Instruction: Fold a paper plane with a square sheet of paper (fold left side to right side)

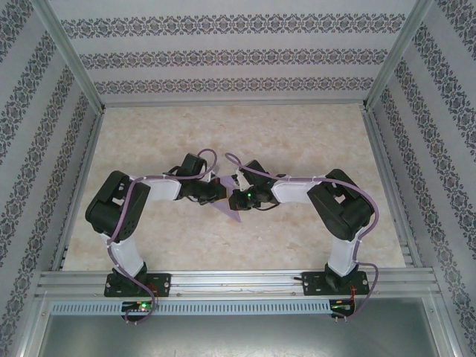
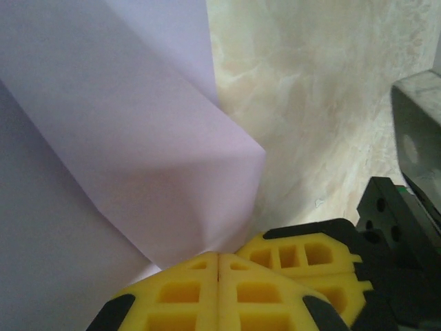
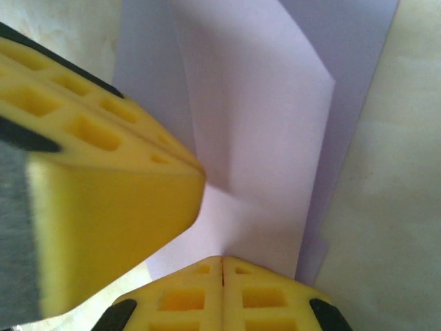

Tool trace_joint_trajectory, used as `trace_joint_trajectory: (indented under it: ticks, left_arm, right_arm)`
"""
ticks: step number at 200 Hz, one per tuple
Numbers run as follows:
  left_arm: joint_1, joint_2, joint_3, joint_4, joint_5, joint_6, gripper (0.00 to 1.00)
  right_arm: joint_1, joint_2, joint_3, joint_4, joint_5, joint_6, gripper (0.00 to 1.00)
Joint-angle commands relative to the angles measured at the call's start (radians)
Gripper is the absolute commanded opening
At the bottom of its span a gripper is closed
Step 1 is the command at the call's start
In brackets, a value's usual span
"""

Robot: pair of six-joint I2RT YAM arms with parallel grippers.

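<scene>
The square sheet of paper (image 1: 235,213) lies creased and folded into a pointed lavender shape on the table's middle, partly hidden under both grippers. My left gripper (image 1: 220,195) is shut, its yellow tips (image 2: 219,259) down at a raised fold of the paper (image 2: 138,138). My right gripper (image 1: 240,199) is also shut, tips (image 3: 222,262) resting at the paper's (image 3: 269,138) near edge. The two grippers nearly touch: the right one's fingers (image 2: 310,256) sit beside the left tips, and the left one's fingers (image 3: 103,186) loom at the left of the right wrist view. I cannot tell whether either pinches paper.
The marble-patterned table (image 1: 297,134) is boxed in by patterned walls (image 1: 238,56) with aluminium posts at the corners. A metal rail (image 1: 238,282) runs along the near edge where both arm bases are bolted. Bare tabletop stretches behind and to both sides of the paper.
</scene>
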Motion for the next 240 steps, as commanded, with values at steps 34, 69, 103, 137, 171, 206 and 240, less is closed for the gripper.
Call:
trace_joint_trajectory:
  ticks: [34,69,103,137,171,206,240]
  left_arm:
    - [-0.014,0.067,0.045,0.049,0.012,-0.013,0.00]
    - [-0.015,0.079,0.060,0.013,-0.026,0.009,0.00]
    - [-0.014,0.100,0.084,-0.068,-0.089,0.039,0.00]
    - [-0.005,0.126,0.085,-0.062,-0.101,0.033,0.00]
    - [0.017,0.131,0.091,-0.089,-0.137,0.054,0.00]
    - [0.045,0.137,0.115,-0.118,-0.142,0.081,0.00]
    - [0.069,0.158,0.157,-0.139,-0.139,0.093,0.00]
  right_arm:
    - [0.000,0.094,-0.041,-0.168,0.136,-0.035,0.00]
    - [0.003,0.098,-0.034,-0.199,0.161,-0.049,0.00]
    - [0.003,0.093,-0.026,-0.245,0.189,-0.067,0.00]
    - [0.003,0.090,-0.019,-0.275,0.206,-0.082,0.00]
    - [0.008,0.090,-0.017,-0.298,0.204,-0.097,0.00]
    - [0.011,0.093,-0.017,-0.318,0.207,-0.106,0.00]
    - [0.019,0.097,-0.014,-0.338,0.221,-0.114,0.00]
